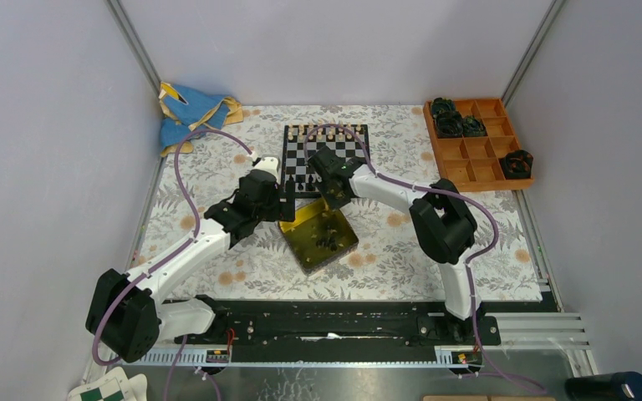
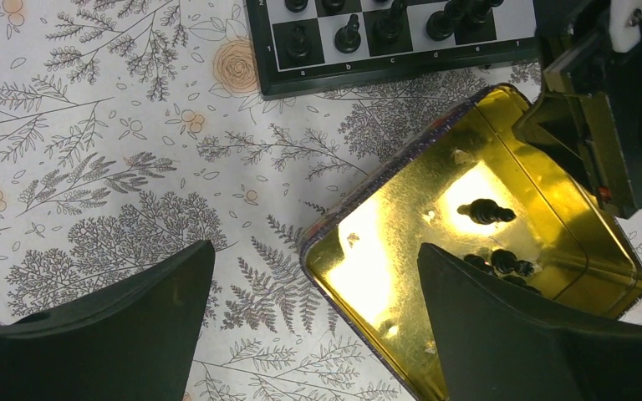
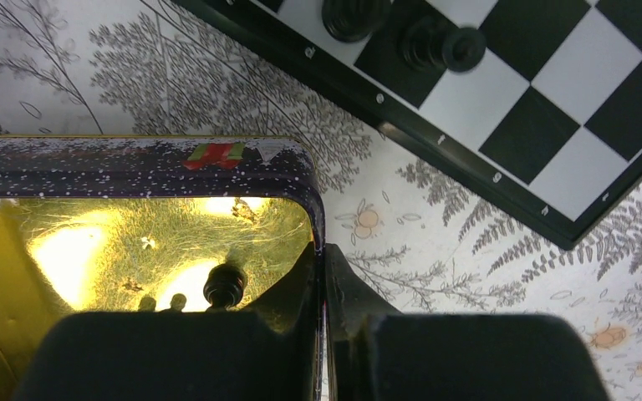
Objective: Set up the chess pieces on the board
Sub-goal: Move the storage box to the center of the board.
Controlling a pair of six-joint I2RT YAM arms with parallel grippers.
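Observation:
The board (image 1: 366,147) lies at the back centre, with cream chess pieces (image 1: 326,130) along its far edge and black chess pieces (image 2: 349,33) standing on its near rows. More black pieces (image 2: 486,212) lie loose in the open yellow tin (image 1: 305,224) just in front of the board. My right gripper (image 3: 322,259) is shut on the tin's side wall (image 3: 134,167), one finger inside and one outside; a black piece (image 3: 225,286) sits next to the inner finger. My left gripper (image 2: 315,248) hangs open over the tin's back left corner, holding nothing.
An orange compartment tray (image 1: 489,171) with dark round lumps (image 1: 448,117) stands at the back right. A blue cloth (image 1: 188,113) lies at the back left. Grey walls close in the floral table cover (image 1: 217,167). A green-and-white checkered sheet (image 1: 104,390) sits below the left base.

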